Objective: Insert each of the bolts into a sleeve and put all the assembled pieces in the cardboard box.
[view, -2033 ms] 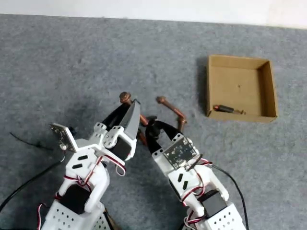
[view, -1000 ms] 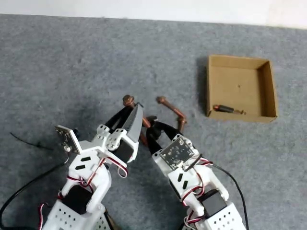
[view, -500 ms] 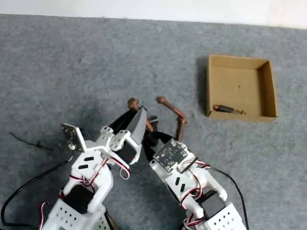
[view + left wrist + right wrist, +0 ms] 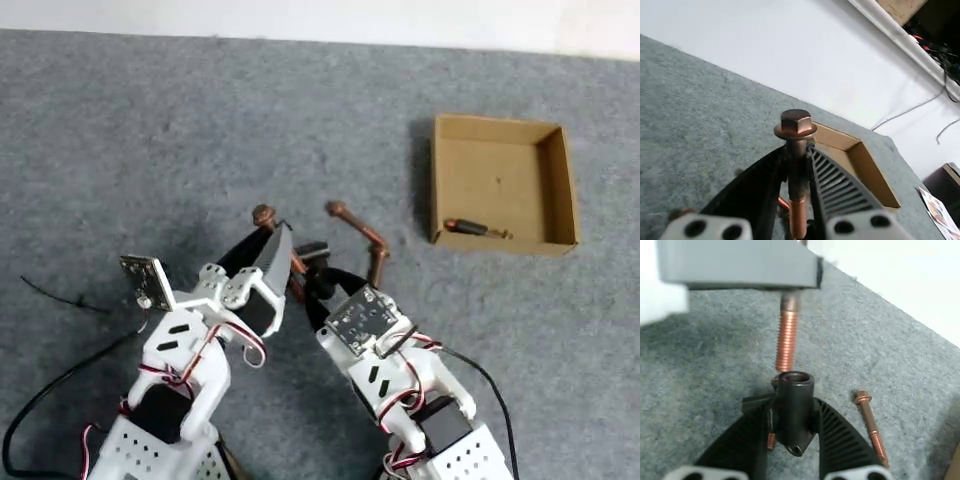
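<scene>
So far, one assembled piece [image 4: 476, 229] is lodged in the cardboard box [image 4: 441, 180]. A copper bolt [image 4: 795, 125] is clamped by the left gripper [image 4: 798, 149] at the mouth of the black sleeve [image 4: 794, 385], which is gripped by the right gripper [image 4: 792, 409]. Two loose bolts [image 4: 358, 228] are left on the carpet [image 4: 200, 130].

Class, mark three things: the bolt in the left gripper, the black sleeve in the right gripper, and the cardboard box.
bolt [image 4: 795, 124], left wrist view, hexagonal head.
black sleeve [image 4: 796, 405], right wrist view, outer side wall.
cardboard box [image 4: 500, 180], high view, bare part of the floor.

Centre: bolt [image 4: 786, 347] tip at sleeve [image 4: 794, 405] mouth; right: cardboard box [image 4: 495, 123], assembled piece [image 4: 470, 228] inside.
</scene>
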You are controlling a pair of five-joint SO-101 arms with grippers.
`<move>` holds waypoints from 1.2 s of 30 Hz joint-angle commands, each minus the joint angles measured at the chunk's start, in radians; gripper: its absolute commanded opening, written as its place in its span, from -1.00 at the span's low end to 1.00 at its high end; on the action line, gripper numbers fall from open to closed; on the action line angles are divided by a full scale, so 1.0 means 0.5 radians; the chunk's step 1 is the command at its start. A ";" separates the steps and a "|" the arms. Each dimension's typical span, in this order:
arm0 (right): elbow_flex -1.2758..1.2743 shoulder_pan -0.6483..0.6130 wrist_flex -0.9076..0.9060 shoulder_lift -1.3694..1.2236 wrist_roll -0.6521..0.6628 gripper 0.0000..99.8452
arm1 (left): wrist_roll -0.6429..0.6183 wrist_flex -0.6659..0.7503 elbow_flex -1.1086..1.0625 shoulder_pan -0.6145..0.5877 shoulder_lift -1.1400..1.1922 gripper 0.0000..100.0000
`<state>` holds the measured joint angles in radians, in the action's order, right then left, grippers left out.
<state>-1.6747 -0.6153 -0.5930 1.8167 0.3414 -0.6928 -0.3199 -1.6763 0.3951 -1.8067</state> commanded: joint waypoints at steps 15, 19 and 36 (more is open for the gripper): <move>-0.109 0.005 0.078 0.044 0.018 -0.99 | -0.018 -0.086 -0.038 0.241 -0.032 -0.99; -0.109 0.005 0.078 0.044 0.018 -0.99 | -0.018 -0.083 -0.038 0.238 -0.032 -0.99; -0.100 0.002 0.078 0.044 0.009 -0.99 | -0.018 -0.083 -0.038 0.195 -0.029 -0.99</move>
<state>-1.6747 -0.6137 -0.5946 1.8151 0.3429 -0.6928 -0.3506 -1.6763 0.4795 -1.8236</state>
